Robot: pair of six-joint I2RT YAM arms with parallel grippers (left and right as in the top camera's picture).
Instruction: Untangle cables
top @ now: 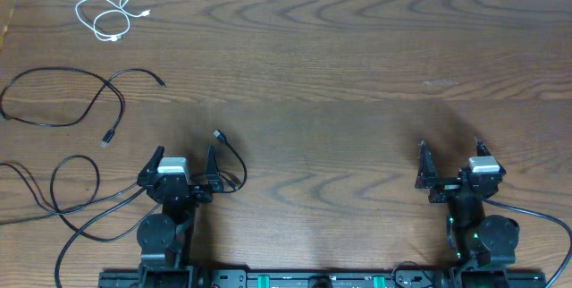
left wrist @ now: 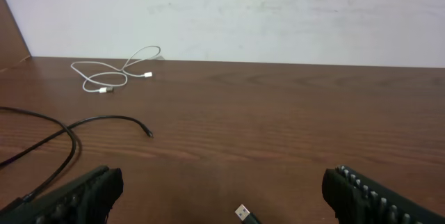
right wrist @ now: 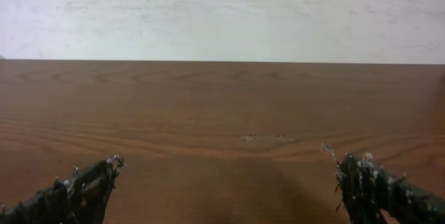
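Observation:
A short white cable (top: 112,15) lies coiled at the table's far left; in the left wrist view this white cable (left wrist: 115,74) is far ahead on the left. A long black cable (top: 63,100) loops below it, with plug ends apart. Another black cable (top: 54,190) trails over the near left edge. A third black cable ends in a USB plug (top: 217,134) just right of my left gripper (top: 185,158), which is open and empty. That USB plug (left wrist: 242,213) lies on the wood beyond the open fingers (left wrist: 83,193). My right gripper (top: 450,154) is open over bare wood.
The wooden table (top: 357,73) runs to a white wall at the back. A faint scuff (right wrist: 264,138) marks the wood ahead of the right gripper (right wrist: 228,163). Thick black leads run from both grippers out to the sides.

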